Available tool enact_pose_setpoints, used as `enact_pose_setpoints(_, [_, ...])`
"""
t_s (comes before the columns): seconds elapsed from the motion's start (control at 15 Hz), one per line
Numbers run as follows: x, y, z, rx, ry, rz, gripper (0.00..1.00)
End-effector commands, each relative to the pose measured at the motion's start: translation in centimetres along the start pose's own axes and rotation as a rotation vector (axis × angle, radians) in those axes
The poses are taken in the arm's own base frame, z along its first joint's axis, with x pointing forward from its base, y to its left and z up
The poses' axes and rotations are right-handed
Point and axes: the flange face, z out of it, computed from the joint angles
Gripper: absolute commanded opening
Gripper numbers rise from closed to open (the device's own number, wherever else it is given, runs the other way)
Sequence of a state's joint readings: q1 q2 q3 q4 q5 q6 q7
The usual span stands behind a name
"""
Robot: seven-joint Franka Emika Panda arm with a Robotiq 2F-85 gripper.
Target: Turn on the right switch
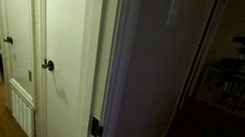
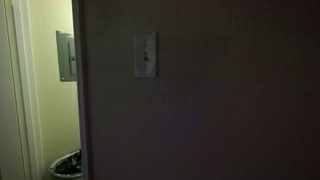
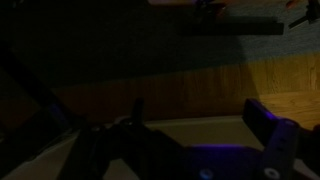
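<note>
I'm standing in a dim hallway, and the white wall plate [image 2: 145, 55] is sitting high on the dark wall [image 2: 220, 110], upright, just beside the edge where the wall is giving way to a lit room. A single switch [image 2: 150, 58] is occupying the plate's middle. In this light I cannot tell whether its lever is sitting up or down. In an exterior view the same plate [image 1: 171, 8] is showing as a faint pale patch near the top of the wall, well apart from the dark door knob [image 1: 48, 65] on the white door [image 1: 67, 38].

Nothing is touching the plate, and no arm is showing near it in either exterior view. The gripper [image 3: 185, 135] is appearing in the wrist view and at the upper right of one exterior view, its jaws looking released and spread wide with nothing between them. It is pointing down at wooden floor [image 3: 230, 80], not at the wall.

So the approach is looking like the step in hand, with the press not yet made. Next, I judge, the arm is needing to rise and turn toward the plate, line one fingertip up with the lever, and push it over.
</note>
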State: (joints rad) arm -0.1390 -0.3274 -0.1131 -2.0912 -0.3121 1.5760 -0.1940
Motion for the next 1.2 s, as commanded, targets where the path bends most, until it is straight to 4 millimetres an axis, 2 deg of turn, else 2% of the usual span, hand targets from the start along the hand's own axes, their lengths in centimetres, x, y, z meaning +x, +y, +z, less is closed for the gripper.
enact_pose_setpoints(0.0, [2.4, -1.3, -0.5, 0.024, 0.055, 0.021, 1.0])
enact_pose_setpoints(0.2, [4.2, -2.6, -1.3, 0.077, 0.113, 0.079, 1.0])
enact_pose_setpoints(0.4, [5.4, -3.9, -2.8, 0.202, 0.187, 0.178, 1.0])
enact_pose_setpoints(0.6, [5.5, -4.9, -4.5, 0.259, 0.285, 0.232, 1.0])
enact_pose_setpoints(0.87, [4.5, -5.6, -5.9, 0.171, 0.423, 0.185, 1.0])
enact_pose_setpoints(0.93, [6.2, -5.0, -5.7, 0.204, 0.364, 0.193, 1.0])
enact_pose_setpoints(1.13, [5.5, -5.3, -6.2, 0.188, 0.394, 0.184, 1.0])
